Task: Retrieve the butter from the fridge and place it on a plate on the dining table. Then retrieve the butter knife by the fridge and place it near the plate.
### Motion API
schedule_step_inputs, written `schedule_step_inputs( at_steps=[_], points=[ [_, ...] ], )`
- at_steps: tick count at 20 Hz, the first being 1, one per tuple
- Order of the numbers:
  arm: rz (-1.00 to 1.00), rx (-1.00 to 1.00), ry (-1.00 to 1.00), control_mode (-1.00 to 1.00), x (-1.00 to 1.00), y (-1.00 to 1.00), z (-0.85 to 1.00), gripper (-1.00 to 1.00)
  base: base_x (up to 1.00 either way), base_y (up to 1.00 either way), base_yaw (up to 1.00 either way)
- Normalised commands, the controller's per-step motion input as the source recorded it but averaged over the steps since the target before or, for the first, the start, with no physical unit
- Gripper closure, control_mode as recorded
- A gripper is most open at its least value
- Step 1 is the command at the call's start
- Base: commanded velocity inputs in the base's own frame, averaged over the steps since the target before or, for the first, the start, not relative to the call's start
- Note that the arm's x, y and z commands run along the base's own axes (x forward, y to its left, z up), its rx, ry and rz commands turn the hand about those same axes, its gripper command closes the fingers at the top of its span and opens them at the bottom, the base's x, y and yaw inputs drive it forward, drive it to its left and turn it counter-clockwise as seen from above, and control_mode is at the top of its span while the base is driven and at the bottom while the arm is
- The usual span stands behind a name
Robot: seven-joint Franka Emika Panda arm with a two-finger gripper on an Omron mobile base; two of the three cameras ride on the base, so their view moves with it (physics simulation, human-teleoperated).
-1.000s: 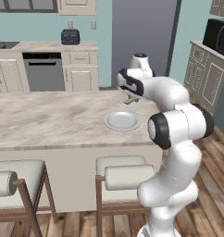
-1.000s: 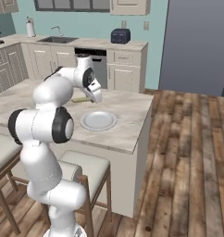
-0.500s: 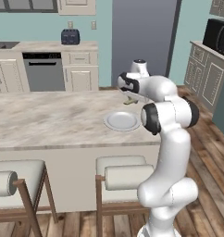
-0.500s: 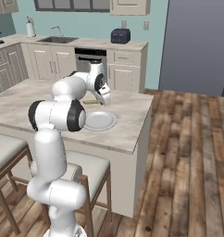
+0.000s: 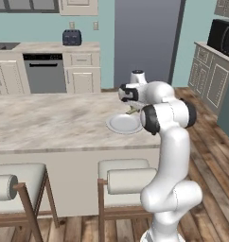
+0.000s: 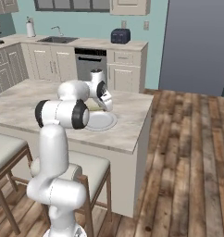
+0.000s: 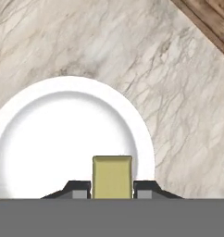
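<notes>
My gripper (image 7: 112, 190) is shut on the butter (image 7: 112, 177), a yellow-olive stick seen end-on between the two dark fingertips (image 7: 78, 189). Right below it lies the round white plate (image 7: 49, 134) on the marbled dining table (image 7: 188, 106). In the left base view the gripper (image 5: 131, 108) hangs over the far right edge of the plate (image 5: 122, 125), and the butter (image 5: 131, 111) pokes out under the hand. From the right base view, the gripper (image 6: 104, 105) is above the plate (image 6: 102, 122). The grey fridge (image 5: 144, 42) stands behind the table.
Two cushioned stools (image 5: 121, 176) stand at the table's near side. The table's right edge (image 6: 140, 121) drops to a wooden floor (image 6: 192, 162). Counters with a toaster (image 5: 71, 37), a dishwasher (image 5: 42, 75) and a sink (image 6: 58, 40) line the back wall.
The arm has lowered the hand with the butter towards the plate. The plate has not moved.
</notes>
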Motion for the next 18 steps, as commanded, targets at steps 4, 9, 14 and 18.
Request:
schedule_step_inputs(
  at_steps=[4, 9, 14, 18],
  points=[
    [-0.03, -0.01, 0.00, -1.00, 0.16, 0.07, -0.34, 1.00, 0.00, 0.00, 0.00],
    [-0.04, 0.00, 0.01, -1.00, 0.09, 0.19, -0.37, 1.00, 0.00, 0.00, 0.00],
    [-0.03, 0.00, 0.04, -1.00, 0.11, 0.22, -0.47, 1.00, 0.00, 0.00, 0.00],
    [-0.06, 0.00, 0.01, -1.00, 0.14, 0.00, -0.48, 1.00, 0.00, 0.00, 0.00]
  ],
)
